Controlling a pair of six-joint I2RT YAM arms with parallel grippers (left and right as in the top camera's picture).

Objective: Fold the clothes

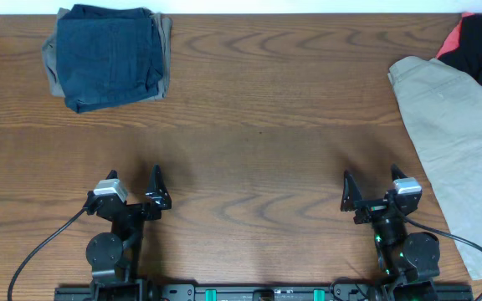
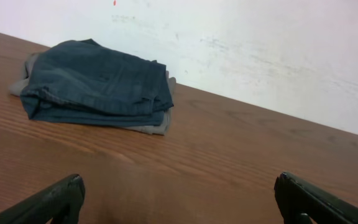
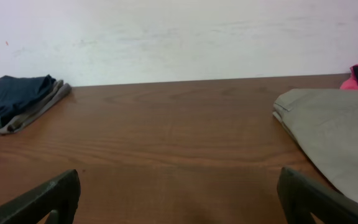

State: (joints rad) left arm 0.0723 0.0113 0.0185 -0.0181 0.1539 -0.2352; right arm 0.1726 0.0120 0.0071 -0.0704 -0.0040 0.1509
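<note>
The light beige khaki clothes (image 1: 458, 142) lie spread out at the table's right edge, running from the far right toward the near right corner. They also show at the right of the right wrist view (image 3: 334, 134). My left gripper (image 1: 133, 186) is open and empty near the front left; its wide-apart fingertips (image 2: 179, 199) hover over bare wood. My right gripper (image 1: 371, 186) is open and empty near the front right, just left of the khaki garment; its fingertips (image 3: 179, 196) are wide apart.
A folded dark blue denim garment (image 1: 107, 54) lies on a grey-beige folded one at the back left, also in the left wrist view (image 2: 98, 87). A black and pink-red garment (image 1: 479, 42) lies at the back right corner. A white wall stands behind the table.
</note>
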